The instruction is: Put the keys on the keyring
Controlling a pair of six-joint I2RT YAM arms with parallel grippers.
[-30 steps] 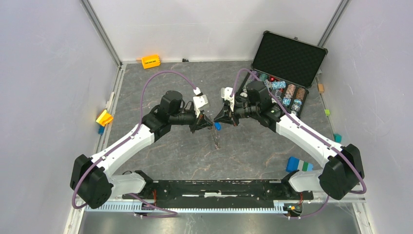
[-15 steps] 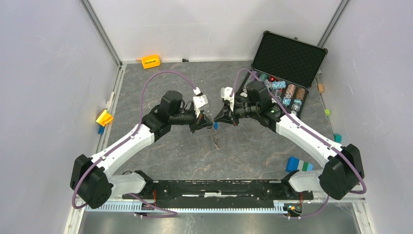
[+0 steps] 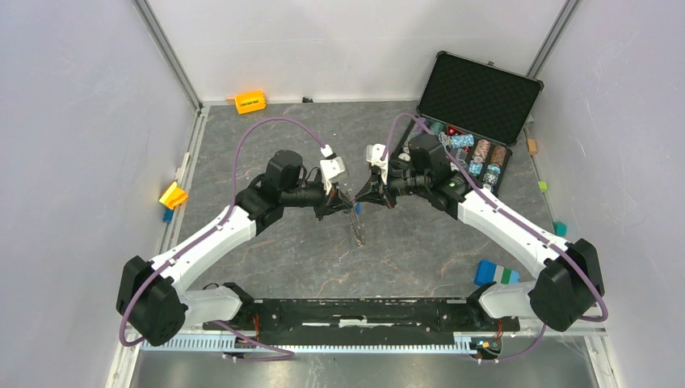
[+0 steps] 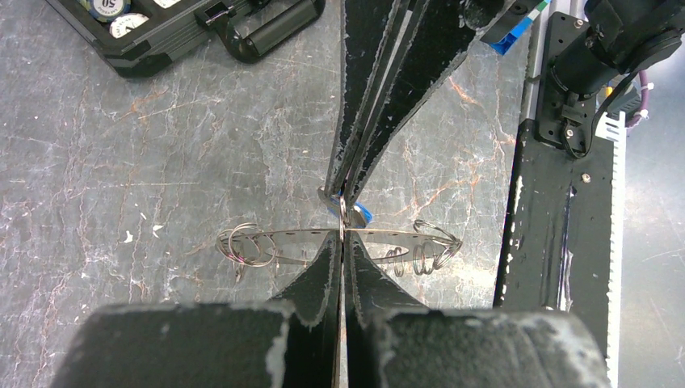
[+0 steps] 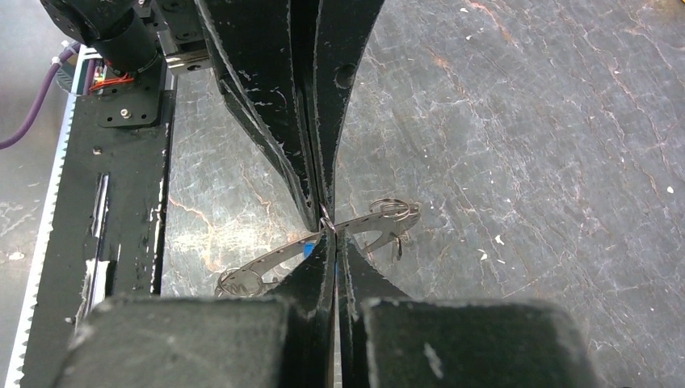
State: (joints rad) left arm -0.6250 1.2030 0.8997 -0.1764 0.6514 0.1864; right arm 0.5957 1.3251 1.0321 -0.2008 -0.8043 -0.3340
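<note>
Our left gripper (image 4: 342, 250) is pressed together on the keyring (image 4: 295, 234), holding the hoop up off the table (image 4: 161, 162) so that it hangs free and its wire can be reached. Just beside that pinch sits a blue-headed key (image 4: 361, 214). As far as we can tell it is clamped in our right gripper (image 5: 334, 238), whose shut fingers meet the left's tip to tip. We judge the key is being worked onto the wire.

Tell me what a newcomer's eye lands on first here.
Both arms meet tip to tip at mid-table: the left gripper has its jaws shut on the thin keyring, and the right gripper pinches a blue-headed key beside it. At the far right lies an open black case of poker chips.
</note>
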